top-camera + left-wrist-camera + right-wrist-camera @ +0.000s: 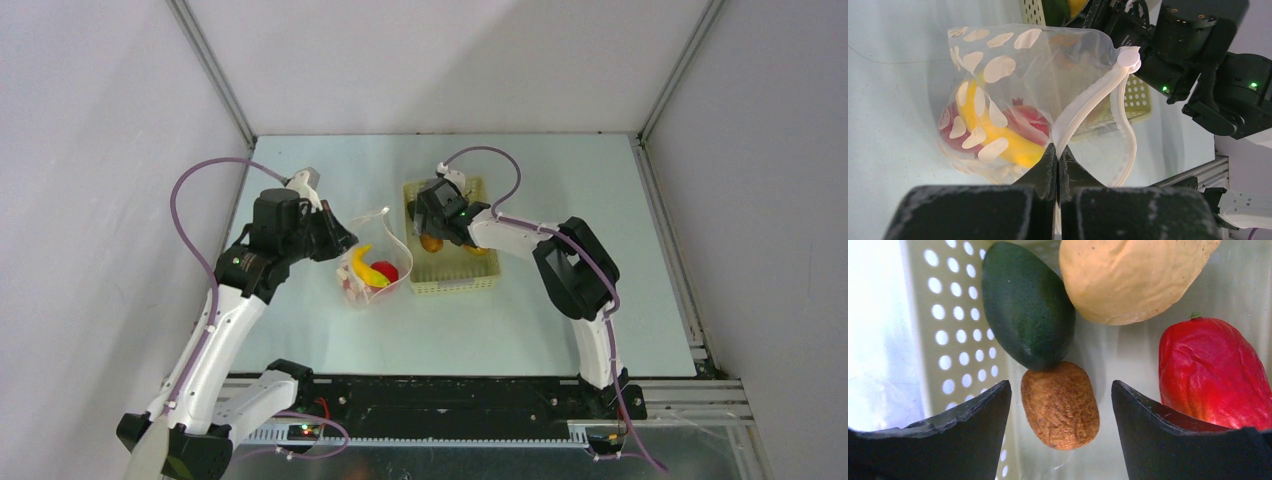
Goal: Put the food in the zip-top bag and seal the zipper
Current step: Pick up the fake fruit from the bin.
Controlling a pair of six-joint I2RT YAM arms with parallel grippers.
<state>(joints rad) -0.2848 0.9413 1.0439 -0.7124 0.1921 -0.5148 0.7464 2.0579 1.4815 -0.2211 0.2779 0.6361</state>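
We see the left tool (1057,160) closed tight, its 2 fingers pinching the white zipper (1093,102) of the zip-top bag (1048,65), whose mouth is open. The bag stands on the counter (300,340) just beside the pale yellow basket (948,315), on its left in the top view. It holds a yellow banana (998,140) and a red fruit (1030,120). The right tool (1060,390) is inside the basket, opened wide and holding nothing. Its 2 fingers stand on either side of a brown oval piece (1060,425), with a gap on each side. A dark green oval piece (1025,305) touches the brown one. A pale yellow piece (1128,277) and a red piece (1213,370) lie near.
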